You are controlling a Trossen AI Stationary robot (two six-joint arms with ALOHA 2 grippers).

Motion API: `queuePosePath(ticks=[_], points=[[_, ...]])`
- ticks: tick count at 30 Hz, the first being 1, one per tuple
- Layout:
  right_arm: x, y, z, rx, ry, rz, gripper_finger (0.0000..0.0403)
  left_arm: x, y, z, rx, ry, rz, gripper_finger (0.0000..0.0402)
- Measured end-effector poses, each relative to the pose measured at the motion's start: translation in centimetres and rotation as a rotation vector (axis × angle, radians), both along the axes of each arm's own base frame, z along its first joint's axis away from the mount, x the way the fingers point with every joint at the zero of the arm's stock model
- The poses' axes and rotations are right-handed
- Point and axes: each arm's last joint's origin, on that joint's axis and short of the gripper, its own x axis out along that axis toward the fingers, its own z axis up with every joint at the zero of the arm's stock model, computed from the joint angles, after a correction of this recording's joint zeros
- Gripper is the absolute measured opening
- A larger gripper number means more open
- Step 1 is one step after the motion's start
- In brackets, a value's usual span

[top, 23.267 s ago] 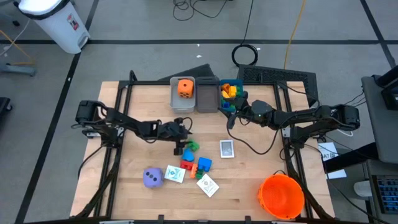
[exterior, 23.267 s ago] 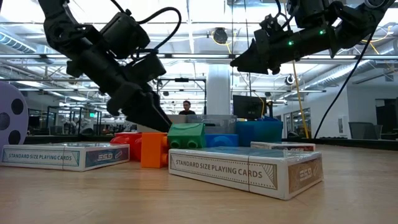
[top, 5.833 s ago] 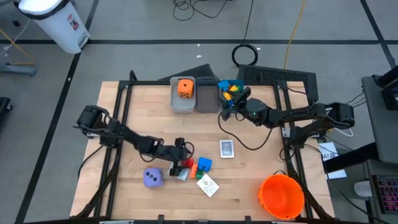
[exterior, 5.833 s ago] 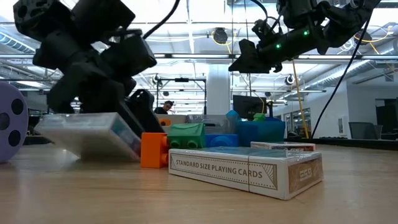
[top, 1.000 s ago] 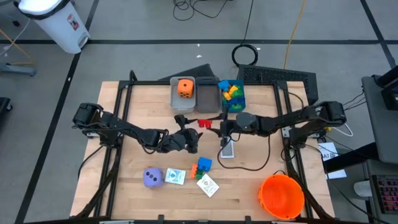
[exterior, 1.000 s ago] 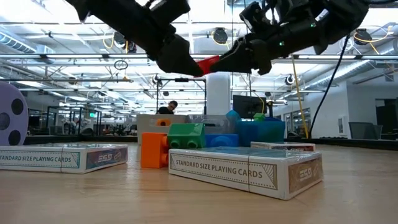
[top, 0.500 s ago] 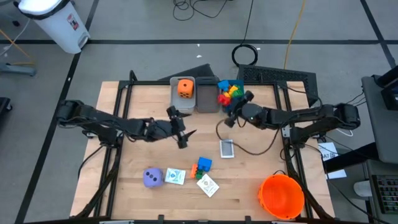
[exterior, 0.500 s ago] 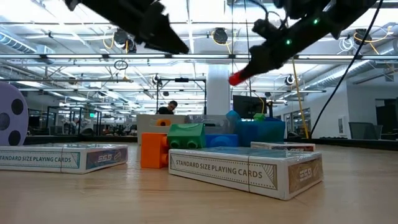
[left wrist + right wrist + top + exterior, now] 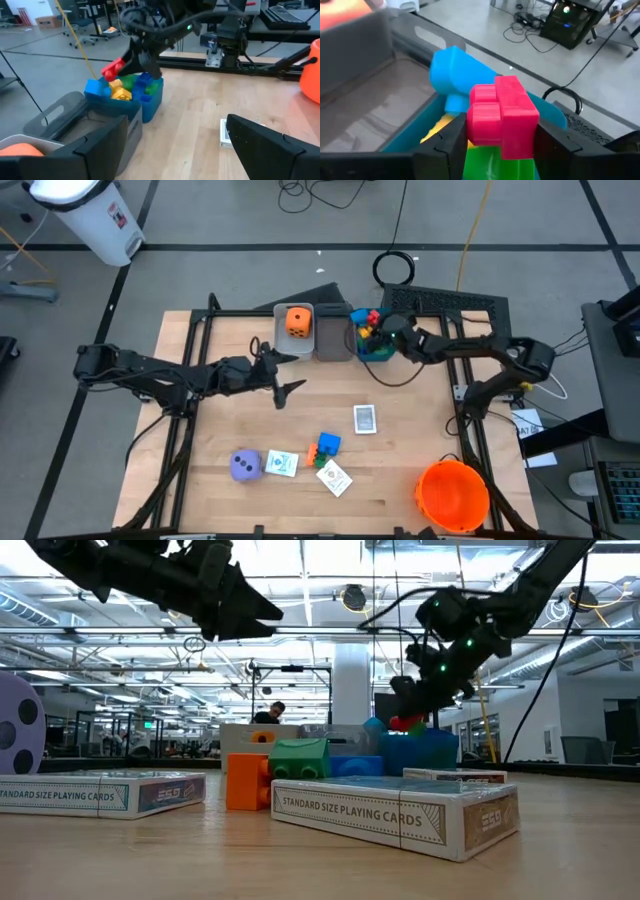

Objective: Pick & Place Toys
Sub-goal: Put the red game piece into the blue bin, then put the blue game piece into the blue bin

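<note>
the wooden surface (image 9: 410,470) carries everything, with a big orange bucket (image 9: 452,494) at its near right corner, untouched. at the far edge stand three bins in a row: a grey bin (image 9: 293,343) holding the orange die (image 9: 297,320), a middle bin (image 9: 331,340) that looks empty, and a blue bin (image 9: 378,348) already heaped with blocks of several colours. so sorting looks partly done.

the right pincer (image 9: 388,326) hangs over the blue bin, opening to let go of a red block (image 9: 504,114). the left pincer (image 9: 278,375) hovers above bare wood in front of the grey bin, its jaws wide apart and holding nothing.

still loose on the near half of the surface: the purple die (image 9: 246,466), a card pack (image 9: 281,463) just beside it, a second card pack (image 9: 334,478), a third card pack (image 9: 365,419) lying apart nearer the middle, and a small cluster of blue, orange and green blocks (image 9: 324,446).
</note>
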Motion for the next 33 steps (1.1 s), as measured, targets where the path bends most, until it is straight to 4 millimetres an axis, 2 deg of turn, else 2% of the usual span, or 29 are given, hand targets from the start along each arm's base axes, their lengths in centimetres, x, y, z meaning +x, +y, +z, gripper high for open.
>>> queuePosePath(ticks=[6, 17, 24, 29, 33], points=[[0.4, -0.7, -1.0, 0.004, -0.004, 0.009, 0.0187, 0.0, 0.0, 0.0, 0.001, -0.003, 0.001, 0.0342], [0.5, -0.2, -0.5, -0.007, 0.005, 0.035, 0.0264, 0.0, 0.0, 0.0, 0.0, -0.002, 0.001, 0.0347], [1.2, 2.5, 1.9, -0.097, -0.02, 0.163, 0.0292, 0.0, 0.0, 0.0, -0.001, -0.003, 0.001, 0.0346], [1.4, 4.9, 3.9, -0.132, -0.088, 0.245, 0.0288, 0.0, 0.1, 0.0, -0.017, -0.006, 0.005, 0.0347], [1.6, 7.0, 4.9, -0.134, -0.139, 0.349, 0.0283, 0.0, 0.0, -0.1, -0.095, -0.013, 0.01, 0.0347]])
